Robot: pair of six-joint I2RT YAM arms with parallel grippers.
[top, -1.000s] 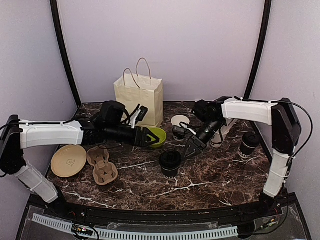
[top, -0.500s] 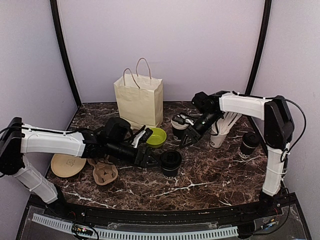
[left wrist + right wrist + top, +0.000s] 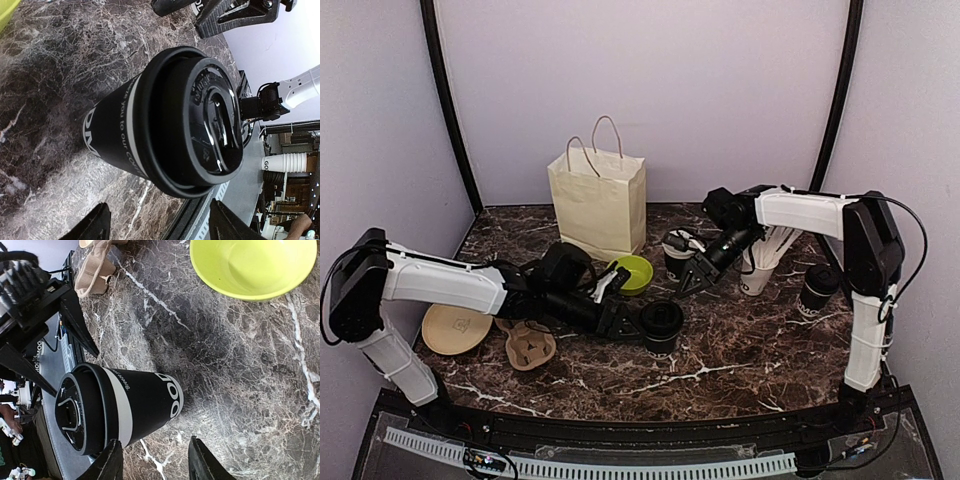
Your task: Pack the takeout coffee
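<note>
Facing the left end effector (image 3: 159, 215): a black paper coffee cup with a black plastic lid (image 3: 170, 115) stands upright on the dark marbled surface (image 3: 45, 75), just ahead of the fingertips and not between them.
Left end effector jaws: spread wide, holding nothing.
Right end effector (image 3: 155, 440): jaws partly apart and empty; in its wrist view the same lidded cup stands near, ahead and to the left of its fingers.
In the way: the right end effector hangs just beyond the lidded cup, opposite the left one.
Open black coffee cup with a white rim (image 3: 677, 252): just beside the right end effector, toward the back.
Second lidded black cup (image 3: 817, 290): well apart, at the right.
Around: lime-green bowl (image 3: 634, 272) just behind the left end effector; cream paper bag (image 3: 600, 200) at the back; white cup of straws (image 3: 758, 268) right of the open cup; brown cardboard cup carrier (image 3: 525, 343) and tan plate (image 3: 455, 328) at the left.
</note>
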